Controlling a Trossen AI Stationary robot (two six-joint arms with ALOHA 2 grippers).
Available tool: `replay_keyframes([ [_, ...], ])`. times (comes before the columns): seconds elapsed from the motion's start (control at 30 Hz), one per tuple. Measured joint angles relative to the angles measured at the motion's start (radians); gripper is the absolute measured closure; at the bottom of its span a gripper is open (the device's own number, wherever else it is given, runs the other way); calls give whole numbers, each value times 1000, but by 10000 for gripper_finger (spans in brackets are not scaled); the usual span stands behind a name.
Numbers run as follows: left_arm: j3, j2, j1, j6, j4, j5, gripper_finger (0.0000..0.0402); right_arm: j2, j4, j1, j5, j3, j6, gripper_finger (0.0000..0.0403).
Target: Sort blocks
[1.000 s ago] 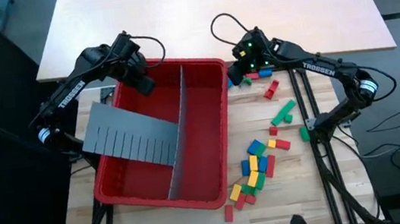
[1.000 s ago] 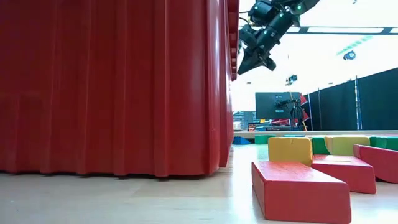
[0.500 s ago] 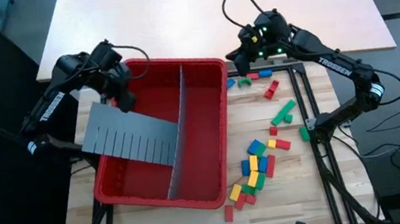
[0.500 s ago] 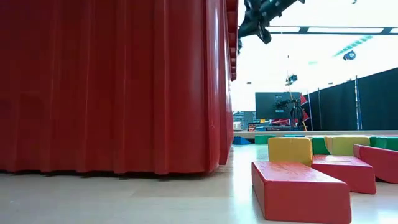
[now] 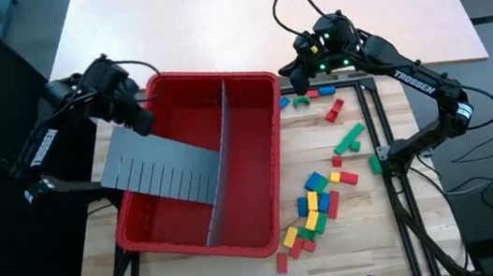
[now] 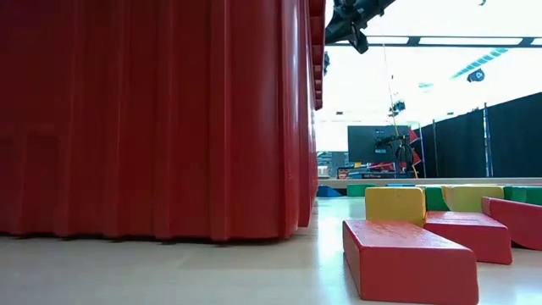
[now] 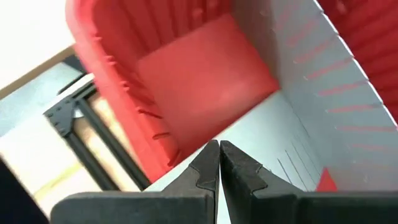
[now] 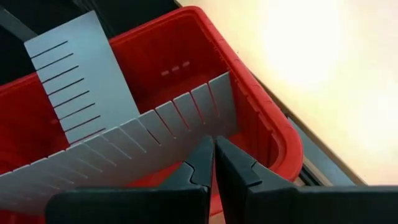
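Several small red, green, blue and yellow blocks (image 5: 316,207) lie scattered on the wooden table right of the red bin (image 5: 211,78). In the low view a red block (image 6: 408,259) and a yellow one (image 6: 395,205) lie close by. My left gripper (image 5: 138,120) hovers shut over the bin's far-left corner and holds nothing. Its wrist view shows its fingertips (image 7: 217,144) together above the bin's rim. My right gripper (image 5: 293,74) hangs shut and empty above the bin's far-right corner (image 8: 213,140). It shows high up in the low view (image 6: 351,25).
A grey slotted panel (image 5: 160,165) lies slanted across the bin's left compartment. Another grey panel (image 5: 219,160) stands upright as a divider down the bin's middle. The bin's tall red wall (image 6: 152,119) fills the left of the low view. A pale table (image 5: 213,19) lies beyond.
My left gripper has moved toward the table's left edge, from over the bin's far-left compartment to its outer corner. My right gripper has risen and drawn slightly toward the far edge. The blocks and panels have stayed put.
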Motion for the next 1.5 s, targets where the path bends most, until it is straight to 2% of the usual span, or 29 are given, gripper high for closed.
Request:
replay_keyframes([
  [0.13, 0, -51, 0, -56, 0, -15, 398, 0, 7, 0, 0, 0, 0, 403],
  [0.3, 0, -116, 0, -119, 0, -15, 372, 0, 7, 0, 0, 0, -1, 403],
  [0.87, -38, -293, 0, -221, 0, -16, 203, 0, 8, 0, -5, 0, -50, 398],
  [1.23, -244, -430, 0, -308, 0, 1, 103, 0, 8, 0, -7, 0, -41, 291],
  [1.5, -361, -491, 0, -354, 0, 1, 90, 0, 8, 0, -7, 0, -40, 245],
])
